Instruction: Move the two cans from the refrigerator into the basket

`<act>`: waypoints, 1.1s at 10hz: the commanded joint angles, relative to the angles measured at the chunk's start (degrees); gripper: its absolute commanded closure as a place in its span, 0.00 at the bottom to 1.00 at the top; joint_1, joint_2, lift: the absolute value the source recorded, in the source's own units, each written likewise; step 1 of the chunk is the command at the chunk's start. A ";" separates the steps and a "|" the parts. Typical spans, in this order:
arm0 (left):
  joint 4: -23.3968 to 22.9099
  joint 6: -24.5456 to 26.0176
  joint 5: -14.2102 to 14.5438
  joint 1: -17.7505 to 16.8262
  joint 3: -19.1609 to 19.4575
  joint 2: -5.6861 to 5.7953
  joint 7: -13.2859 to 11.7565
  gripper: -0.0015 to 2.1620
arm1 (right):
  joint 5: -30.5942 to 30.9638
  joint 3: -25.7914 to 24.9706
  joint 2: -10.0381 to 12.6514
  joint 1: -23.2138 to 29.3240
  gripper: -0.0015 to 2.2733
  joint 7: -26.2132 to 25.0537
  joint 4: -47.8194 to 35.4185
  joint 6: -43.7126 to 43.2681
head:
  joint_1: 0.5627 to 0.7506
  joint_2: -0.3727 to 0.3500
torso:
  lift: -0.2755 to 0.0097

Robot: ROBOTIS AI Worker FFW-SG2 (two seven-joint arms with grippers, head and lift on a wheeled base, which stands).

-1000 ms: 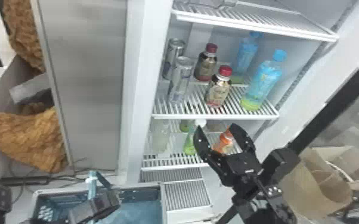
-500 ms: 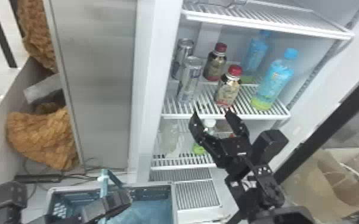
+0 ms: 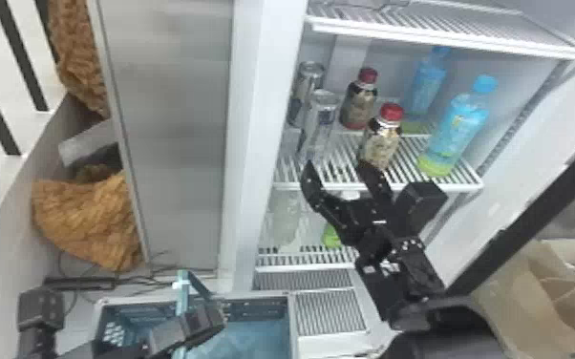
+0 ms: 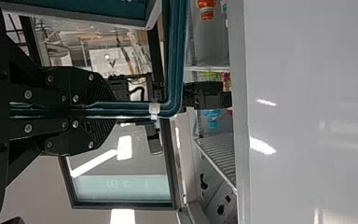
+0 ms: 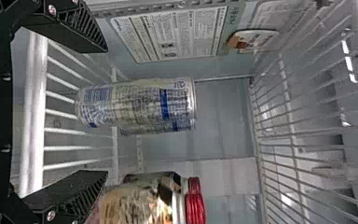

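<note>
Guessing at grab stage for first can, basket trip to come. Got right hand (image 3: 336, 167) wide open, empty, just short of near can (image 3: 321, 125) on fridge shelf (image 3: 458, 184), other can (image 3: 303, 93) right behind. Got left hand (image 4: 108, 110) clamped on basket handle (image 4: 172, 56). Next: ease in, straddle near can, dodge front red-capped bottle (image 3: 381, 141), squeeze, lift out toward basket (image 3: 293, 329).

you won't get a readable word or number here. in your right wrist view, the nearer can (image 5: 135, 105) carries small print and a block of blue lines — too blurred to read. the label sheet (image 5: 172, 37) inside the refrigerator (image 3: 265, 95) has rows of tiny print — illegible, like the nearer blue bottle's label (image 3: 457, 121).
</note>
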 commanded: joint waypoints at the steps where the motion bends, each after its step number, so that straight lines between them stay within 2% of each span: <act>1: -0.08 0.00 0.00 0.00 0.05 0.00 0.00 0.55 | 0.01 1.23 -0.21 -2.20 0.05 -0.59 2.03 0.28 | 0.70 0.22 | 0.86; 5: 0.06 0.00 0.00 0.29 0.28 0.00 0.00 0.55 | 0.01 2.71 -0.39 -6.14 0.05 -2.88 5.41 0.28 | 0.70 0.25 | 0.86; 11: -0.08 0.00 0.12 0.29 0.16 0.00 0.00 0.55 | -2.05 4.54 -1.09 -15.00 0.05 -3.14 14.55 0.28 | 0.70 0.27 | 0.86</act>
